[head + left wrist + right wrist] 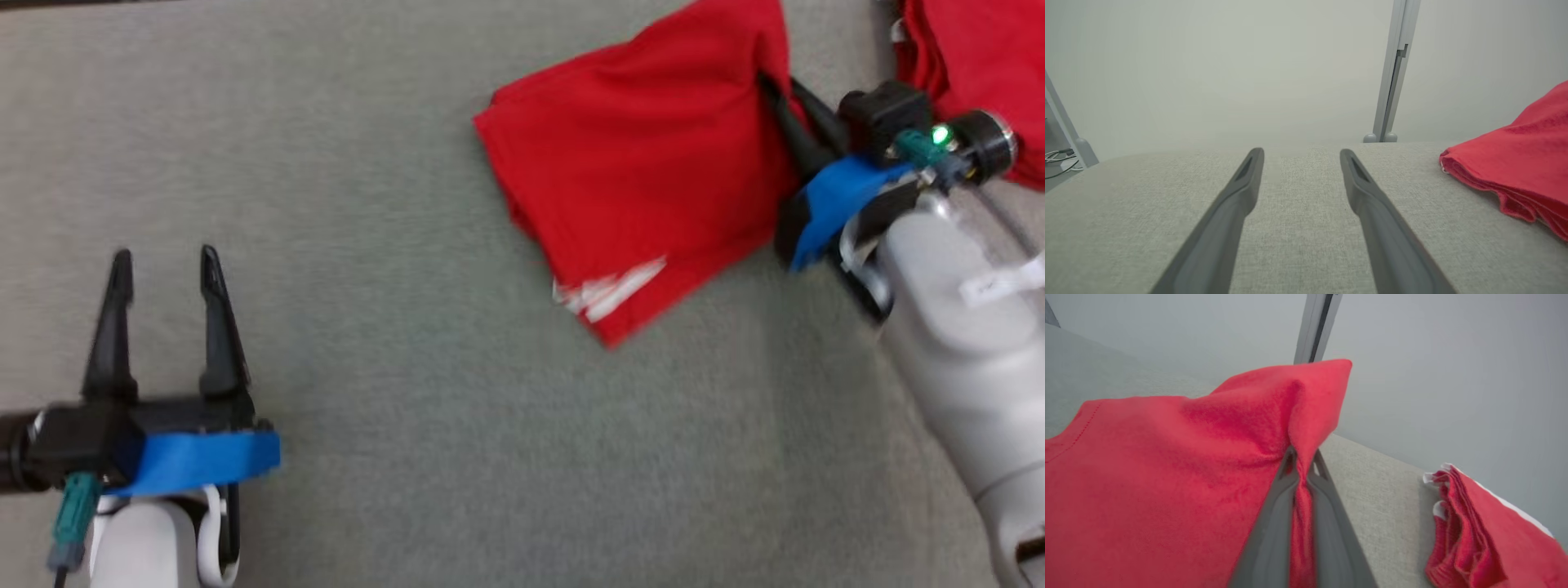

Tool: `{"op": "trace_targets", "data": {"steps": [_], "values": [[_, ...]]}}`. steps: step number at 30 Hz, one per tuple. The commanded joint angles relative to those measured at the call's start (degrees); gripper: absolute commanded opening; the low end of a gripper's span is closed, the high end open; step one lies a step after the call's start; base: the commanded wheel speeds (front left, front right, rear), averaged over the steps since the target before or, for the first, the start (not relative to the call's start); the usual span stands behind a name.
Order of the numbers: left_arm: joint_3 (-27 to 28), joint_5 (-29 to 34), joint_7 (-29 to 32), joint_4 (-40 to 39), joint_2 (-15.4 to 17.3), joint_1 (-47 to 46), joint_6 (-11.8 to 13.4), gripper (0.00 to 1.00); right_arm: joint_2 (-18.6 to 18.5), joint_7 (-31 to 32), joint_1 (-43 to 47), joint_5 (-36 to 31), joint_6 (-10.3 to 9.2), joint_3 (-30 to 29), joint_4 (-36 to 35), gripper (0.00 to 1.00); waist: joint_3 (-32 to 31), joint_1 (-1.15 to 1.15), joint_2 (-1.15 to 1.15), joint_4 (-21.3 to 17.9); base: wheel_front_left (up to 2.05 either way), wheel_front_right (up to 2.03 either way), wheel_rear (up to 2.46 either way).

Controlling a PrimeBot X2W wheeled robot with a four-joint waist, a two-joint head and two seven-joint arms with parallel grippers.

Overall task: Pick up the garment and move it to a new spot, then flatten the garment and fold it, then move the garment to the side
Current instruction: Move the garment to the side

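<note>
A folded red garment [645, 180] with a white print near its lower corner lies on the grey fabric surface [408, 327] at the upper middle of the head view. My right gripper [775, 90] is shut on the garment's right edge, and in the right wrist view the red cloth [1167, 477] is pinched between the two fingers and lifted into a peak. My left gripper [163, 261] stands open at the lower left, well apart from the garment, with nothing between its fingers. The left wrist view has the garment's edge [1515, 171] at the right.
Other folded red cloth [980, 65] lies at the upper right corner, beside my right arm; it is the stack [1474, 539] at the lower right of the right wrist view. A pale metal post [1392, 73] rises beyond the surface's far edge.
</note>
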Motion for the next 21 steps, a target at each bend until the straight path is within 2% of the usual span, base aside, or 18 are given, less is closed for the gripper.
{"op": "trace_targets", "data": {"steps": [1,11,21], "values": [[0.1,0.6,-0.2,-1.0,0.6,-1.3,-0.2,1.00,-1.4,-0.3,-2.2,0.6,0.00,-0.4,-0.3,0.00,1.3,-0.02,-0.02,-1.0,0.00,0.00,0.00],[0.4,3.0,-0.2,-7.9,5.6,-4.0,-0.7,1.00,-8.7,-0.3,-13.2,2.6,0.00,-2.0,-0.5,0.00,9.5,-0.02,-0.02,-9.4,0.00,0.00,0.00],[0.6,3.1,-0.2,-12.5,8.0,-3.6,-0.3,1.00,-16.8,2.0,-18.7,5.4,0.00,-1.7,3.1,0.00,13.9,-0.02,-0.02,-11.1,0.00,0.00,0.00]]}}
